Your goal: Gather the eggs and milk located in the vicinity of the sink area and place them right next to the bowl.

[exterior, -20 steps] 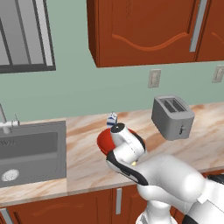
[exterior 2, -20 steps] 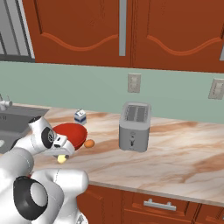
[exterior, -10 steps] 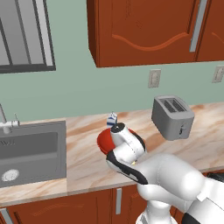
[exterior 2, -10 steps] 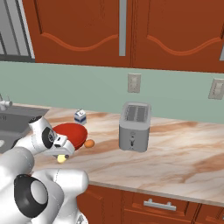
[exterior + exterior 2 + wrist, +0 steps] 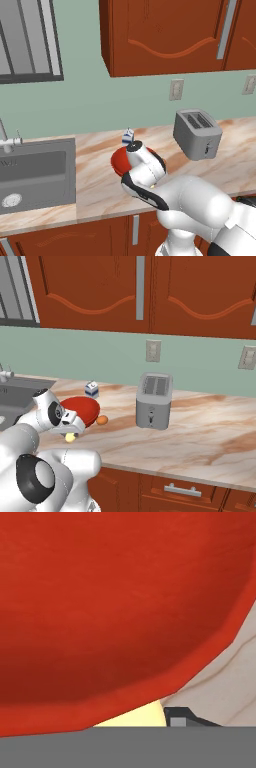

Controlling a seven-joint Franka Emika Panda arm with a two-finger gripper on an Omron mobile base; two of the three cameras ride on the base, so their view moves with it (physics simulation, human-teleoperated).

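Pincer (image 5: 71,436) sits low at the left of the right base view, just in front of the red bowl (image 5: 80,410), with the pale yellow egg (image 5: 70,438) at its tip. In the hand view that egg (image 5: 131,718) shows as a pale patch at the bottom edge beside one dark fingertip (image 5: 176,717), tight under the bowl's (image 5: 115,612) rim. It looks clamped on the egg, though how wide the jaws stand cannot be told.

The orange-brown egg (image 5: 102,419) already lies on the bench (image 5: 200,431) just right of the bowl. The milk carton (image 5: 91,389) stands upright behind the bowl, near the wall; in the left base view it (image 5: 128,136) pokes up just above the arm's wrist, with the bowl (image 5: 119,162) partly hidden behind that wrist. The sink (image 5: 35,172) lies at the left of that frame, apart from the bowl. A grey toaster (image 5: 154,401) stands right of centre, out of the way.

The step in hand seems to be setting the yellow egg down beside the bowl. To do it well, bring the egg right onto the bench before letting go, since a round egg dropped from any height may roll off toward the front edge. Open gently, keep clear of the bowl's rim so it is not nudged, then lift straight up.
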